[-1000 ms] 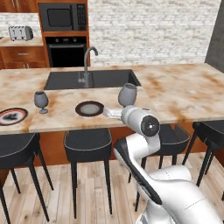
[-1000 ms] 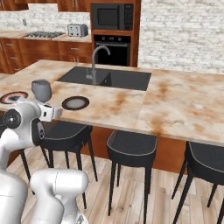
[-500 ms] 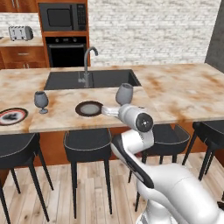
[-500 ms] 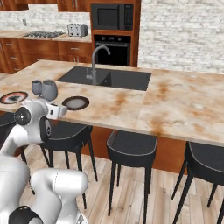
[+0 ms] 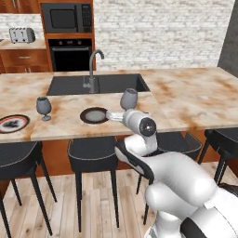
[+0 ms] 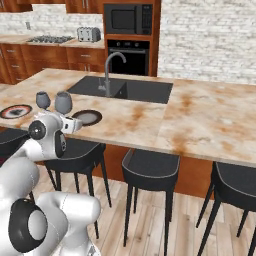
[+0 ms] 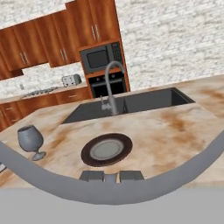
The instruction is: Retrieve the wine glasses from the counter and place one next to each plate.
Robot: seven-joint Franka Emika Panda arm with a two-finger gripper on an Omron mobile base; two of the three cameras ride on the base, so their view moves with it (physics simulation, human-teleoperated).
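Gripper (image 7: 111,176) holds a wine glass (image 5: 129,98) upright by its stem at the near island edge. Just beyond and left lies the grey plate (image 5: 94,115); farther left, another glass (image 5: 43,107) stands beside the red-ringed plate (image 5: 13,123).

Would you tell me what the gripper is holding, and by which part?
The gripper holds a wine glass by its stem, above the island beside the grey-centred plate.

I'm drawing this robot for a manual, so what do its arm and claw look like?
The arm is built of glossy white rounded segments with dark grey joint bands and round dark caps at the joints. The white hand is small and boxy. The claw ends in two short, square dark grey fingertips. No cables or markings show.
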